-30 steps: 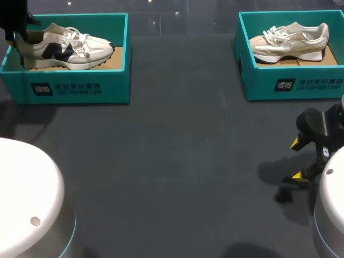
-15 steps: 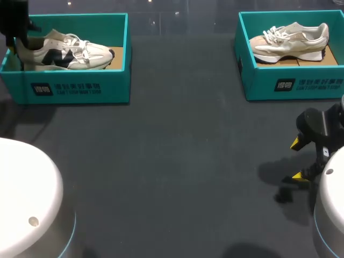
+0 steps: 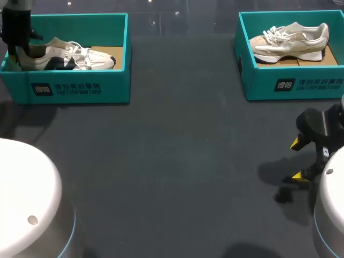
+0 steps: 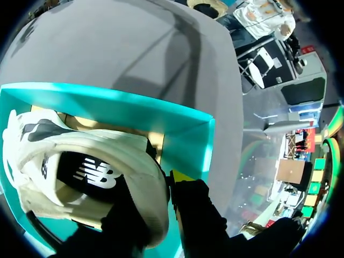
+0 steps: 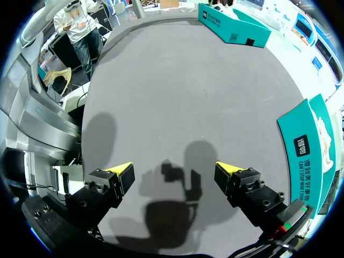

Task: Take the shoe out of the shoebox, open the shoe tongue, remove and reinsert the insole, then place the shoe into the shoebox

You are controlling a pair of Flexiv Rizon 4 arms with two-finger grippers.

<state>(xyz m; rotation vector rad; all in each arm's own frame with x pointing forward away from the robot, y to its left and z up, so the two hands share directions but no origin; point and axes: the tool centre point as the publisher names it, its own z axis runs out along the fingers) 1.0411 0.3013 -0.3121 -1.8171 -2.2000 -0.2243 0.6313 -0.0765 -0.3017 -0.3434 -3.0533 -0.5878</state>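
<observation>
Now white-and-black mesh sneaker (image 3: 72, 56) lies inside teal cardboard shoebox (image 3: 75, 88) at far left. Left gripper (image 4: 162, 188) pinches heel collar, one finger inside shoe: firm hold for carrying. Right gripper (image 5: 174, 173) spread wide, empty, above dark worktop (image 3: 177, 161), out of way.

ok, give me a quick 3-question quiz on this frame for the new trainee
1. True or false: the right gripper holds the beige shoe.
2. Which part of the black-and-white shoe does the left gripper grip? A) toe B) heel collar C) laces
3. Fill in: the black-and-white shoe is inside the teal ___.

Key:
1. False. It hangs open over the bare table.
2. B
3. shoebox
</observation>
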